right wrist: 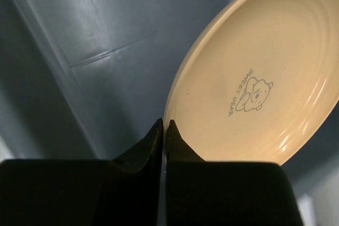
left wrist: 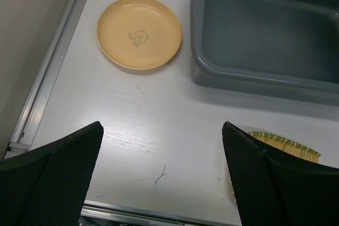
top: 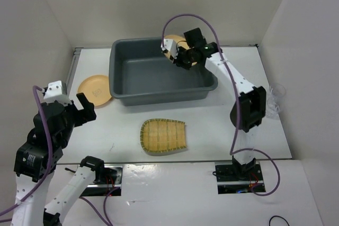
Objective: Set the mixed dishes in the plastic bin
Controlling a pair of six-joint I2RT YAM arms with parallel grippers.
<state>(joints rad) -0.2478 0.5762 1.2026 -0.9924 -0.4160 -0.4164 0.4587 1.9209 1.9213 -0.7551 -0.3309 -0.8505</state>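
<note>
— four dishes i can count. is any inside the large dark grey plastic bin (top: 159, 95) already?
— not yet, its floor looks bare. the right gripper (right wrist: 164, 126) is pinching the rim of one round yellow-orange plate with a bear print (right wrist: 254, 93), held tilted above the bin's corner, toward the far edge of the worktop.
— and what is left?
— the second yellow-orange plate (left wrist: 139, 33) lies flat near the left edge, just beside the bin. the tan woven-pattern tray (top: 163, 136) lies toward the near edge, and a small clear glass cup (top: 275, 99) stands at the right edge. the left gripper (left wrist: 161, 130) hovers spread wide, holding nothing.
— so i judge the task is only starting.
</note>
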